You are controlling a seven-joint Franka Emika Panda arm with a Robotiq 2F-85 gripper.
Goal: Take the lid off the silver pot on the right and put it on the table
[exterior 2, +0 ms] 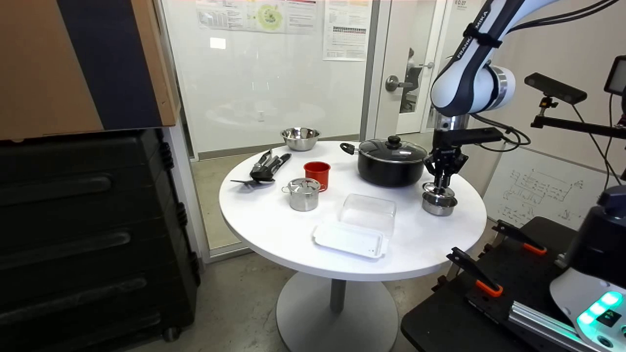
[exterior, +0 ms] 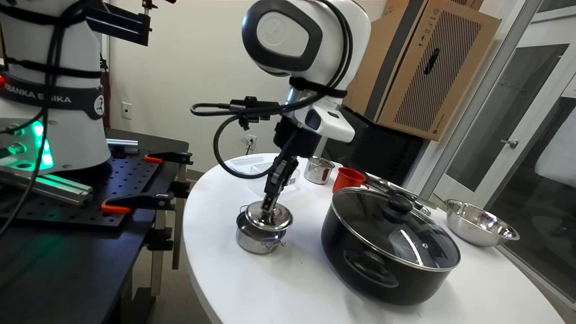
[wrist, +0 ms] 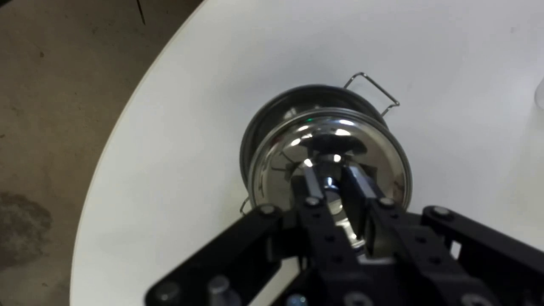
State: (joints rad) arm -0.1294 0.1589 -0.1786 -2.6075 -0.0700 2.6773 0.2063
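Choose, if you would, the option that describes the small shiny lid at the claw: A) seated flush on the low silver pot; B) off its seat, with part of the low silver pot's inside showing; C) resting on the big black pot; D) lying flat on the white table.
B, since in the wrist view a dark crescent of the inside of the low silver pot shows past the edge of the lid.

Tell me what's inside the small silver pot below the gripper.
In the wrist view, a crescent inside the silver pot shows only dark metal and a small glint. The lid, held over it by the gripper, covers the rest, so contents there can't be told.
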